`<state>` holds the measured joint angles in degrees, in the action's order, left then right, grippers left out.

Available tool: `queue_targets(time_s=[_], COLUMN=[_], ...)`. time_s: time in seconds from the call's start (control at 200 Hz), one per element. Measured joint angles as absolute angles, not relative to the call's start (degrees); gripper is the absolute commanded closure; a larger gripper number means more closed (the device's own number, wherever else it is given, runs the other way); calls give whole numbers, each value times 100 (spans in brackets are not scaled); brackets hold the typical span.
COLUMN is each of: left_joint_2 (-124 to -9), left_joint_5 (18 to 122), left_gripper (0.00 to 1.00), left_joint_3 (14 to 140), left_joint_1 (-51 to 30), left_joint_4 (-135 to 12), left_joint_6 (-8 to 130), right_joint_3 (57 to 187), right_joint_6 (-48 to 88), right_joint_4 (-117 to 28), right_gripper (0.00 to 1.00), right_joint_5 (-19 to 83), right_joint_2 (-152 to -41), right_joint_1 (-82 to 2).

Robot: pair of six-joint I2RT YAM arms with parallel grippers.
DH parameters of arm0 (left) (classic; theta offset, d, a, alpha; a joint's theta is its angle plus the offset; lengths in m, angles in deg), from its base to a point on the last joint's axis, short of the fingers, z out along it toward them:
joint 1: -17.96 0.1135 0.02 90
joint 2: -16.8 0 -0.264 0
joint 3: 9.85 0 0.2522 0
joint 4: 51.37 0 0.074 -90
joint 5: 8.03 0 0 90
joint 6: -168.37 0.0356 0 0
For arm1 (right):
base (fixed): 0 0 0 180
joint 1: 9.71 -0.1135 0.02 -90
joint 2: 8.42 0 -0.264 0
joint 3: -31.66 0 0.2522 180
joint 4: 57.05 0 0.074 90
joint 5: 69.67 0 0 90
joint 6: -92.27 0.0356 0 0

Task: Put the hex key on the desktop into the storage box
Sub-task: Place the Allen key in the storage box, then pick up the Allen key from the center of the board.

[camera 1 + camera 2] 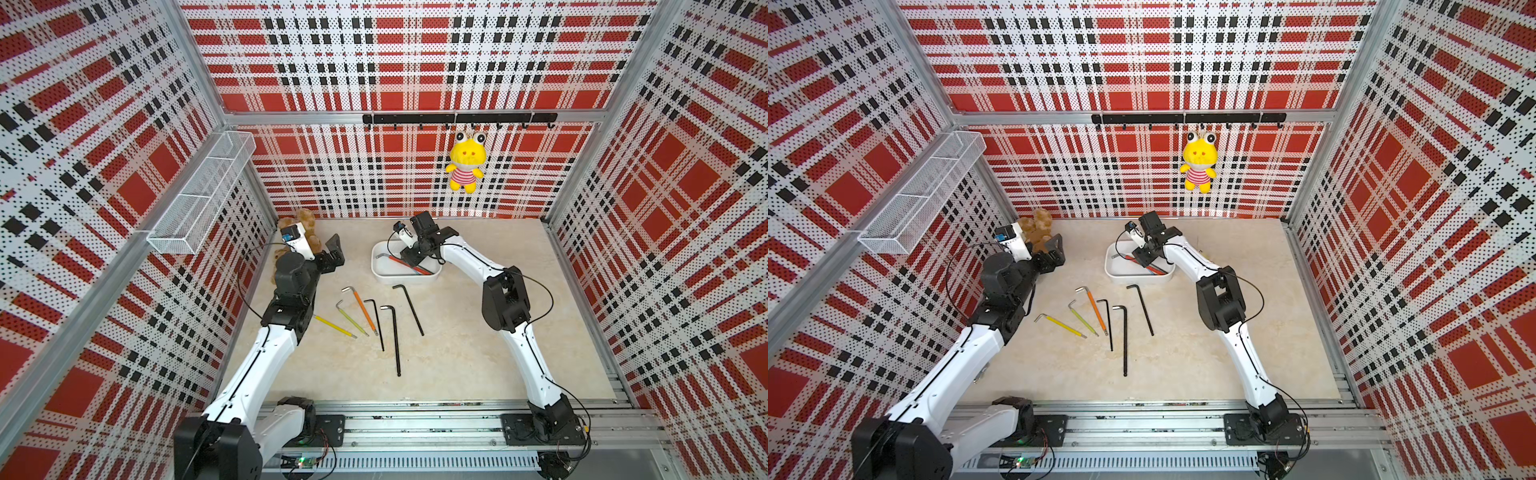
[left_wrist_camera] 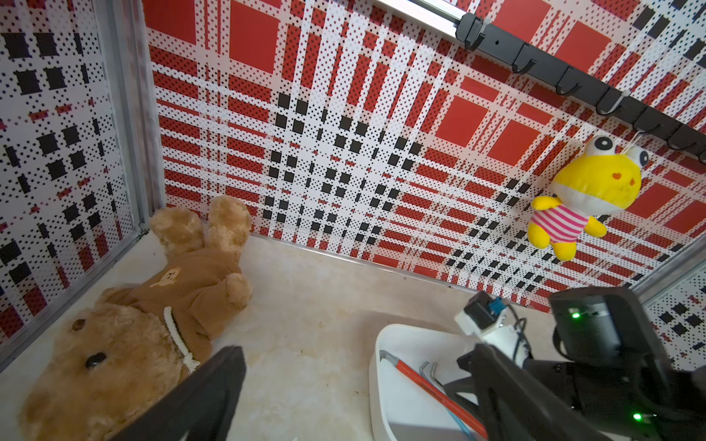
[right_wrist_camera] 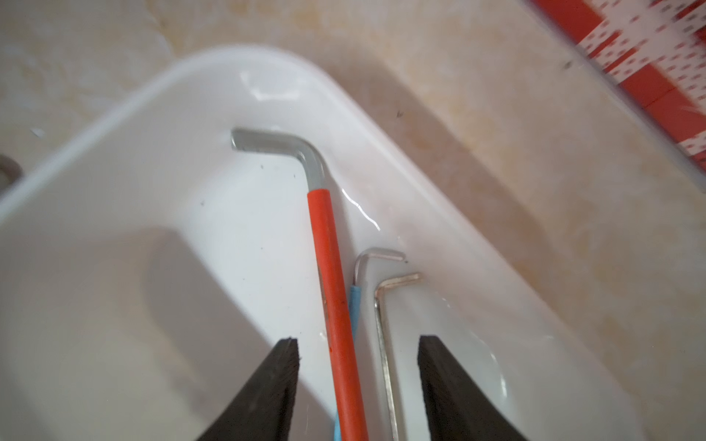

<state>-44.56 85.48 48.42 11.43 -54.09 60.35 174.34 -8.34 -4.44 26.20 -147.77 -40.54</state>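
In both top views the right gripper (image 1: 412, 262) (image 1: 1144, 259) covered the middle of the storage box (image 1: 384, 268) (image 1: 1117, 270), so the hex keys inside showed only in pieces. In the right wrist view the blue-sleeved hex key (image 3: 354, 305) lay mostly hidden under the red-sleeved hex key (image 3: 328, 267). The bottom edge cut off their long ends and that of the bare steel hex key (image 3: 384, 343).
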Motion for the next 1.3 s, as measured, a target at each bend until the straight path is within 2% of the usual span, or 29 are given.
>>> queue_targets(time_s=[0.296,0.546,0.802,1.072,1.298], left_joint_2=[-4454,-4454,-4454,-4395,-4354], left_joint_5=[8590,8585,8561,8566,8566], left_gripper=[1,1,1,1,1], left_joint_3=[4842,4842,4842,4842,4842], left_joint_1=[1143,1143,1139,1137,1132], left_joint_4=[-5411,-5411,-5411,-5455,-5461], left_joint_6=[6035,6035,6026,6026,6026], right_joint_3=[16914,15537,14272,14473,14901], right_joint_6=[-45,1032,1889,2226,2337], right_joint_4=[-560,323,1097,1117,1110], right_gripper=[35,35,36,36,40], right_joint_5=[2010,1638,1691,1868,1920], right_joint_2=[-12943,-12038,-12110,-12727,-13361], right_joint_1=[-4118,-4319,-4802,-5167,-5246])
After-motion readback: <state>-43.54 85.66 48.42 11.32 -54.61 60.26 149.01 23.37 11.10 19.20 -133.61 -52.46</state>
